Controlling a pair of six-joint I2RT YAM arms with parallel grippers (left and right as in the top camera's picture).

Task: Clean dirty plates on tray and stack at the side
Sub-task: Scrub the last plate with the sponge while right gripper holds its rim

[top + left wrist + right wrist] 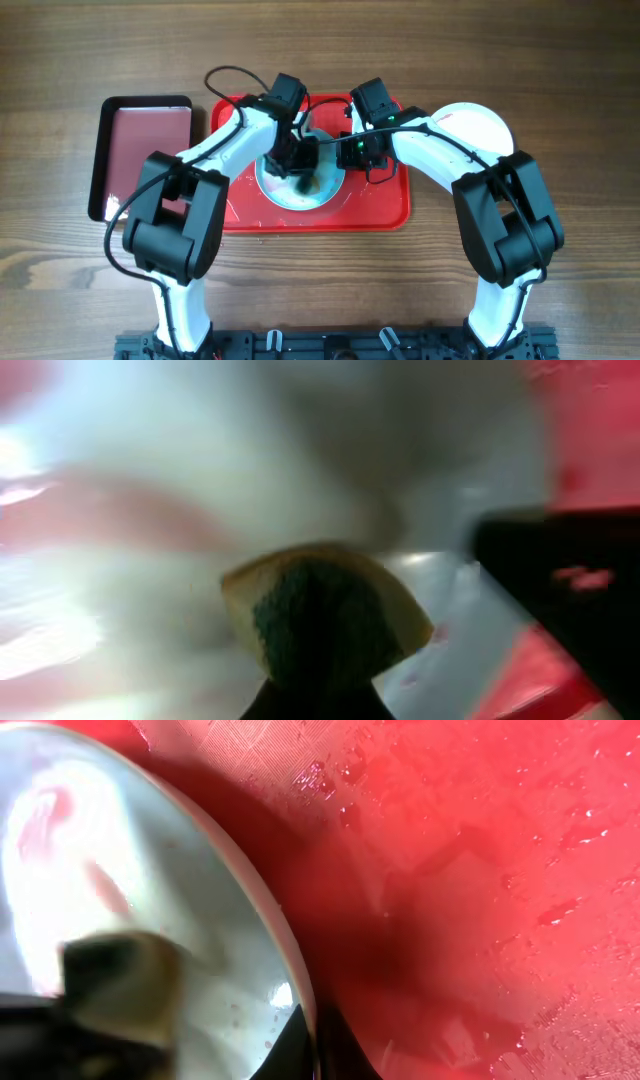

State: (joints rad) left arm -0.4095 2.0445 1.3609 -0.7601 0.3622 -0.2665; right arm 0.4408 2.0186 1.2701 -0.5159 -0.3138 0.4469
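A pale plate (pixel 288 193) lies in the middle of the red tray (pixel 385 205). My left gripper (pixel 300 165) is shut on a yellow sponge with a green scouring side (pixel 320 615) and presses it on the plate's surface (pixel 140 590). My right gripper (pixel 350 150) is shut on the plate's right rim. In the right wrist view its fingers (pixel 312 1045) pinch the rim, with the plate (pixel 150 870) on the left and wet tray (pixel 480 870) on the right. Faint red smears and specks show on the plate. A white plate (pixel 480 125) lies off the tray's right end.
A smaller black-rimmed maroon tray (pixel 140 150) sits on the wooden table left of the red tray. The red tray's floor is wet with droplets. The right gripper's dark body (pixel 570 570) shows at the right of the left wrist view.
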